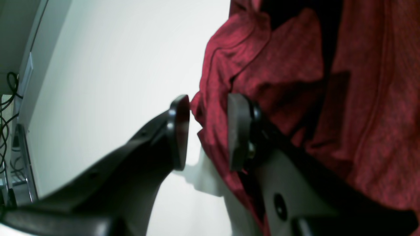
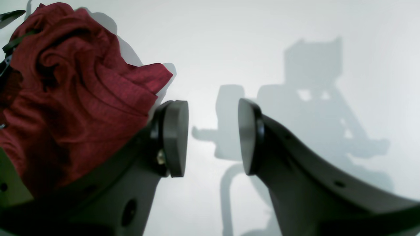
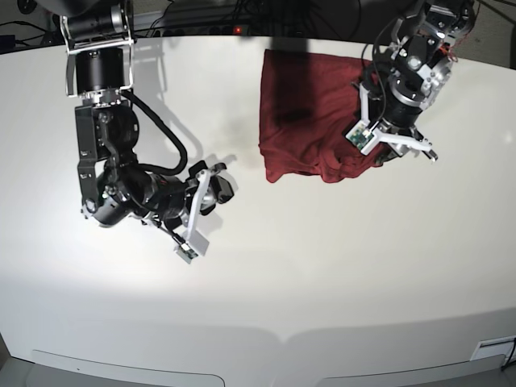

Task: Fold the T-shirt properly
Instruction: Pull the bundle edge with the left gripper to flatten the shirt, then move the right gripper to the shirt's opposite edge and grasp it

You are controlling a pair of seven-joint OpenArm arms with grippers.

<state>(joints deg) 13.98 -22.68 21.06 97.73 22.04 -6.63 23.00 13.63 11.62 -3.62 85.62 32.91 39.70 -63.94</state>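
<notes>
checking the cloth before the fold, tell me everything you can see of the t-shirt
The T-shirt is a plain dark red, thin heathered knit with no print. It lies bunched and creased on the white table, flatter on its far side and rumpled at its near edge. The left gripper is at that rumpled edge with jaws apart, one over the cloth; no clamping shows.

T-shirt [image 3: 302, 117]: on table [image 3: 322, 274], far side, right of centre in base view | left gripper [image 3: 397, 153]: at shirt's near right edge, jaws astride the hem | right gripper [image 3: 205, 189]: over bare table, well apart, left of shirt
</notes>
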